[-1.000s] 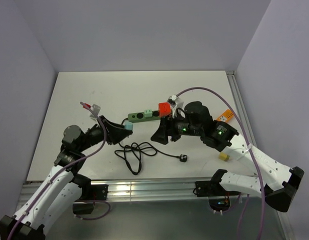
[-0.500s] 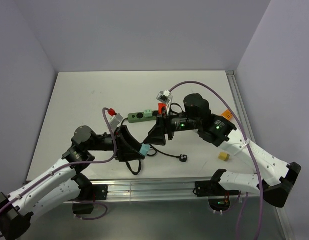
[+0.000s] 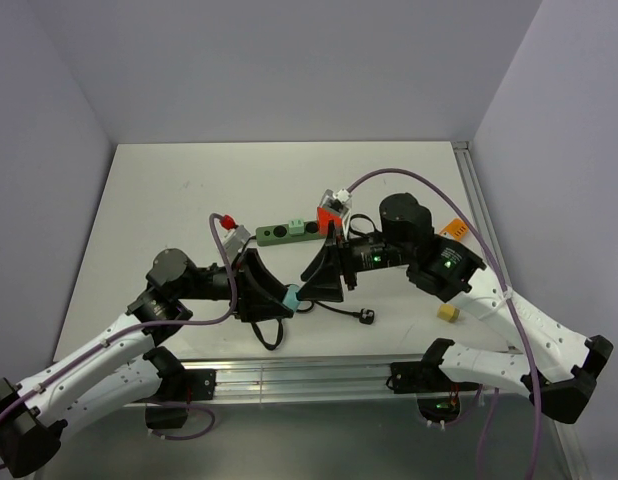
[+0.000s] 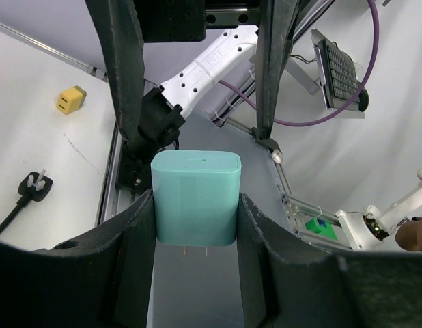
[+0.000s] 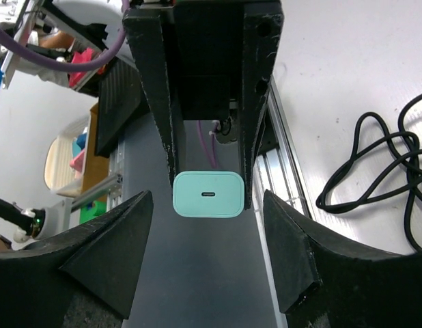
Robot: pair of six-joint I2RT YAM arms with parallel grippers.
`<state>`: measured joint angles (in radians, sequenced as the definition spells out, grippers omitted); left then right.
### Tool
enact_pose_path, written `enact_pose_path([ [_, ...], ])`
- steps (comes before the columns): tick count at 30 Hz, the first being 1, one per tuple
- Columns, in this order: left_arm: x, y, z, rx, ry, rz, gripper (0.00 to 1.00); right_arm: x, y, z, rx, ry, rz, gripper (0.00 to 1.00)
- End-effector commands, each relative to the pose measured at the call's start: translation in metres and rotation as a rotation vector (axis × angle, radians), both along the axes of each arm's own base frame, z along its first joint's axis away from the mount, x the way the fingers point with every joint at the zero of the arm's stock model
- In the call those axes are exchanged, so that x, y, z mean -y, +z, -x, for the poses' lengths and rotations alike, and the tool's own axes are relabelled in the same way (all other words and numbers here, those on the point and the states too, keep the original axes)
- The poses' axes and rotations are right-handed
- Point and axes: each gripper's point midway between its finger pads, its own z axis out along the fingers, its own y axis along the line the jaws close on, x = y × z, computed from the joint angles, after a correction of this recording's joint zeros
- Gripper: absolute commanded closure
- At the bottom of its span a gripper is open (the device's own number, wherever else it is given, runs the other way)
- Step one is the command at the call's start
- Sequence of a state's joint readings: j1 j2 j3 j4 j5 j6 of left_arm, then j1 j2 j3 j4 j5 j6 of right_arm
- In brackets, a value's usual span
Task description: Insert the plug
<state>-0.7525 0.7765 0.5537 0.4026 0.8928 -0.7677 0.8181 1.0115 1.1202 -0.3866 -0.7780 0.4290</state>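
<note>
Swinging away from the green power strip (image 3: 287,230) in the last second, my left arm now holds the teal plug (image 4: 195,198) over the front of the worktop (image 3: 169,190), so I judge a handover comes before any insertion. My left jaws are clamped on its sides, prongs toward the wrist. My right jaws stand open facing its end, touching nothing.
</note>
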Motion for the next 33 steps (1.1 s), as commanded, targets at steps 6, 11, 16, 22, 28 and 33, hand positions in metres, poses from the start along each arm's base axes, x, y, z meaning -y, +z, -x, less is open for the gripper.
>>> enact_pose_path([
  [6,0.0,0.026,0.001,0.085,0.006,0.051,1.0,-0.006,-0.007,0.009,0.012,0.048,0.027,0.29],
  [11,0.0,0.026,0.001,0.081,0.007,0.049,1.0,-0.01,-0.003,0.01,0.02,0.057,0.028,0.28],
  [16,0.0,0.025,0.001,0.078,0.006,0.044,1.0,-0.016,-0.002,0.015,0.016,0.083,0.03,0.31],
  [22,0.002,0.021,0.0,0.072,0.0,0.03,1.0,-0.022,-0.002,0.016,0.017,0.088,0.042,0.46],
  [28,0.002,0.018,-0.007,0.059,0.048,0.003,0.99,-0.024,-0.004,0.02,0.019,0.099,0.043,1.0],
  [33,-0.003,0.008,-0.034,0.001,0.237,-0.069,0.25,-0.022,-0.003,0.006,0.052,-0.012,0.045,1.0],
])
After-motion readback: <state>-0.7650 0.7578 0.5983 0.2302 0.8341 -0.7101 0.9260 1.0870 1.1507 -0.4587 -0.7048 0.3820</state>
